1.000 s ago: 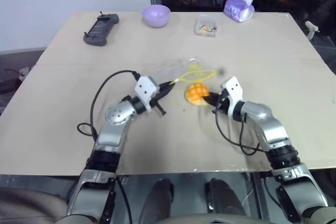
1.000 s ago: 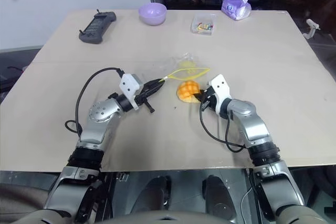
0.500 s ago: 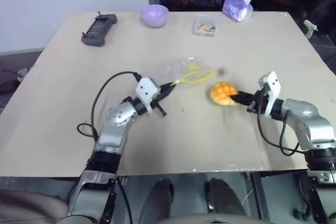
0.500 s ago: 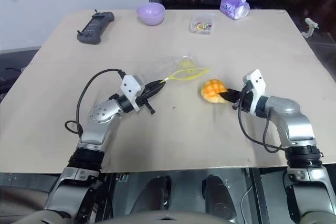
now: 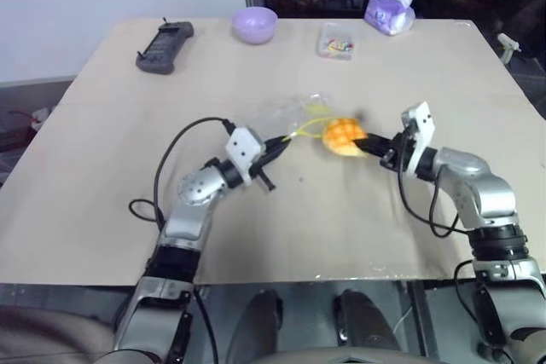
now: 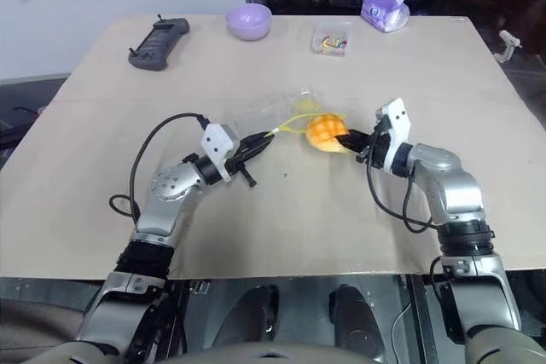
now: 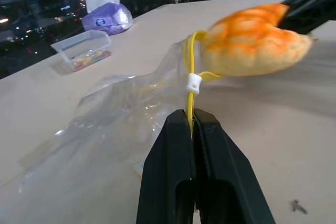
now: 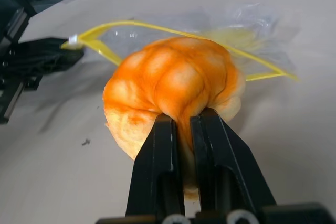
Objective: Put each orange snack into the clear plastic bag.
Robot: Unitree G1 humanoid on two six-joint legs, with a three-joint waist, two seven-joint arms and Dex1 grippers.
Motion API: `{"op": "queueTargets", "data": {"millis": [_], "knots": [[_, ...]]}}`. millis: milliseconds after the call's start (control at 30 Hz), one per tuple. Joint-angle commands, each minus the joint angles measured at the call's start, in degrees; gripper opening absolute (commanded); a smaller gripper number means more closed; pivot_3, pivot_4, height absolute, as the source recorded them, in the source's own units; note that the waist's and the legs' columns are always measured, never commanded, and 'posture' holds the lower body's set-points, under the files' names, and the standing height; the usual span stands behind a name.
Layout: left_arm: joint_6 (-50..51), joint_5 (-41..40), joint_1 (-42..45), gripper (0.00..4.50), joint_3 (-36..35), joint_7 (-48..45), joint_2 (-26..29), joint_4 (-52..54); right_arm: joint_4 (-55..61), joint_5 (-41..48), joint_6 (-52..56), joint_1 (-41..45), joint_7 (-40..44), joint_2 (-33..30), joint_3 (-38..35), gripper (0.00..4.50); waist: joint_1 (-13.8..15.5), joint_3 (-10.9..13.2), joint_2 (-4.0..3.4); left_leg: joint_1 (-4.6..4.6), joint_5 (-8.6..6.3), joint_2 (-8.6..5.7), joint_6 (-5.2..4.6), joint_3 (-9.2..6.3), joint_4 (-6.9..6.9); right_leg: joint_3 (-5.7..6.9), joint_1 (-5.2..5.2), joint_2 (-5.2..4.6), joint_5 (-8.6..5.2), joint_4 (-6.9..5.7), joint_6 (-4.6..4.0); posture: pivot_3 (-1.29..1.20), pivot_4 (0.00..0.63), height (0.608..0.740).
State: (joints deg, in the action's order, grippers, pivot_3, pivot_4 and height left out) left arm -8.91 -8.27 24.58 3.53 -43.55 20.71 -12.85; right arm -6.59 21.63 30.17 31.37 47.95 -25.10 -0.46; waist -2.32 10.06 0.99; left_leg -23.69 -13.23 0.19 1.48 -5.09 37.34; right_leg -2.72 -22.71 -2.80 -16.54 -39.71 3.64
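Observation:
The orange snack (image 5: 339, 135), a domed bun with a grid top, hangs just above the table at the mouth of the clear plastic bag (image 5: 286, 112). My right gripper (image 5: 365, 144) is shut on the snack's near edge, squeezing it (image 8: 173, 85). My left gripper (image 5: 280, 141) is shut on the bag's yellow seal strip (image 7: 190, 95) and lifts that edge, so the strip forms a loop (image 8: 157, 30) behind the snack. The rest of the bag (image 7: 115, 108) lies crumpled on the table. Whether the snack is past the loop I cannot tell.
Along the table's far edge stand a black handheld controller (image 5: 165, 44), a purple bowl (image 5: 254, 23), a small clear box of colourful bits (image 5: 335, 42) and a purple tissue pack (image 5: 389, 13). A white object (image 5: 508, 44) sits off the right edge.
My right gripper swung the snack out to the right, then carried it back left and higher to the bag's mouth. The left gripper kept its hold on the strip without moving.

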Motion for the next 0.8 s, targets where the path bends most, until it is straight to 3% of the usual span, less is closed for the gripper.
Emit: {"op": "queueTargets", "data": {"millis": [33, 533, 700, 800], "knots": [[-0.6, -0.8, 0.4, 0.0, 0.5, -0.5, -0.3, 3.0, -0.4, 0.8, -0.6, 2.1, -0.8, 1.2, -0.8, 0.04, -0.1, 0.0, 0.0, 0.0, 0.0, 0.0, 0.0, 0.0, 0.0, 0.0, 0.0, 0.0, 0.0, 0.0, 0.0, 0.0, 0.15, 0.74], [-1.8, -0.6, 1.4, 0.0, 4.5, -4.8, -2.0, 2.3, -8.3, 2.5, 7.8, 11.5, -6.3, 5.9, -2.4, 0.04, -0.1, 0.0, -0.01, 0.01, 0.0, 0.0, 0.0, 0.0, 0.0, 0.0, -0.01, 0.01, 0.0, -0.03, 0.0, 0.0, 0.15, 0.74], [-2.1, -0.3, 1.9, 0.0, 5.0, -5.2, -2.6, 1.9, -5.0, 2.7, 8.1, 10.8, -3.2, 6.0, 0.7, 0.04, -0.1, 0.0, -0.02, -0.02, 0.0, 0.0, 0.0, 0.0, -0.01, 0.0, -0.02, 0.01, 0.0, 0.0, 0.0, 0.0, 0.15, 0.74], [-2.3, -0.3, 2.2, 0.0, 5.1, -5.3, -2.7, 1.5, -10.3, -0.1, 7.7, 12.7, -8.6, 6.9, -0.4, 0.04, -0.1, 0.0, -0.02, -0.01, 0.0, 0.0, 0.0, 0.0, -0.01, 0.0, -0.02, 0.0, 0.0, 0.0, 0.0, 0.0, 0.15, 0.74]]}}
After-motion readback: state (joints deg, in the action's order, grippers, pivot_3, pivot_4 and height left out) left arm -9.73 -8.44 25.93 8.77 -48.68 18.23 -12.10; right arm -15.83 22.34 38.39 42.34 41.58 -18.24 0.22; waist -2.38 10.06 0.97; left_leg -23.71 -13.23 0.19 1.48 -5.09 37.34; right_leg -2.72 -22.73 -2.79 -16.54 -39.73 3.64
